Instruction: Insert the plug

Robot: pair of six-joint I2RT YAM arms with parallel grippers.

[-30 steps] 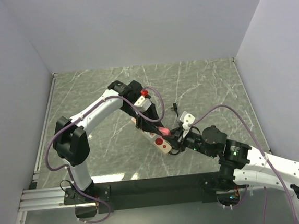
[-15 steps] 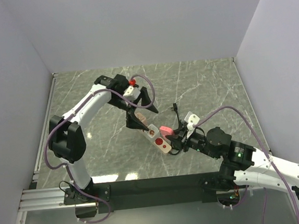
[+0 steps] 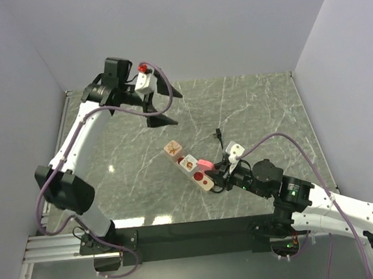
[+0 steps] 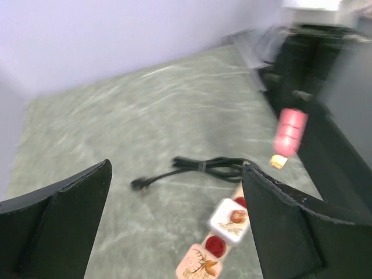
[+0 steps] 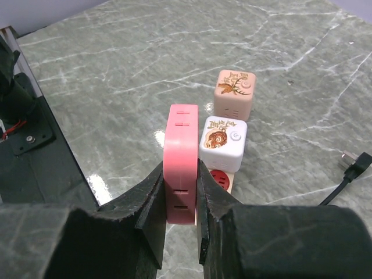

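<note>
Above the near end of the power strip (image 3: 198, 176), the right gripper (image 5: 179, 189) clamps narrowly on the pink plug (image 5: 181, 139), holding it upright in the air with its lower end clear of the strip. Above the far left of the marble table (image 3: 255, 101), the left gripper (image 3: 178, 109) hangs wide and empty, well apart from the strip — the insertion is still ahead, with lining up, lowering, seating and release left to do
</note>
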